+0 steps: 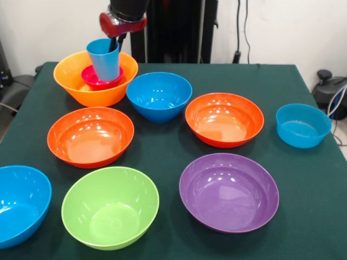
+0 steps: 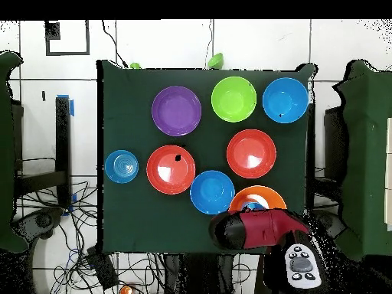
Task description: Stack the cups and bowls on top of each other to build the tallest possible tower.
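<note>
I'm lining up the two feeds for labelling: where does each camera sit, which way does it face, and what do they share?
Front view: across the table from the robot, facing its pedestal; the hand comes down from the top edge into the light-blue tumbler, which it holds over the magenta bowl inside the yellow-orange bowl.
Overhead view: above the table, looking straight down, base at the bottom; the red arm covers most of that bowl.
Shared: the purple bowl and the lime-green bowl, turned half round.

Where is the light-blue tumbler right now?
In the front view the light-blue tumbler is held tilted over the small magenta bowl, inside the yellow-orange bowl at the table's far left, with the gripper reaching into it.
</note>
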Controlling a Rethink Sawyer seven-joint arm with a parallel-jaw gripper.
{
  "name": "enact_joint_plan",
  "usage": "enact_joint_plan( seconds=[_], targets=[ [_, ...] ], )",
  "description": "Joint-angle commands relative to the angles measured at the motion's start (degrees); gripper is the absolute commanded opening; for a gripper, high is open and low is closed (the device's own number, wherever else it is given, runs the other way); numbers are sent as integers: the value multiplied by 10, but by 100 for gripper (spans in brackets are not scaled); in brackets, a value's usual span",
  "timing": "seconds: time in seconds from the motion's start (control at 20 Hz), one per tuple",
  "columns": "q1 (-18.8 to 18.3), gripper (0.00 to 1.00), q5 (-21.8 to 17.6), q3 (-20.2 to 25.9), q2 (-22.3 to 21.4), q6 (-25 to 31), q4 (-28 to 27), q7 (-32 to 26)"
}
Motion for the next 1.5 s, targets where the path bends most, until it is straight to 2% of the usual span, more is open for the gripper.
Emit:
enact_joint_plan(
  seconds=[0.05,0.3,0.85,1.1,1.5],
  targets=[
    [13,0,-34,40,13,-3,-3,27],
    [21,0,-37,35,34,-27,-1,49],
    [21,0,-53,35,59,-57,-8,54],
    [15,0,-62,31,44,-41,-2,45],
    [12,0,-81,20,56,-51,-10,55]
  ],
)
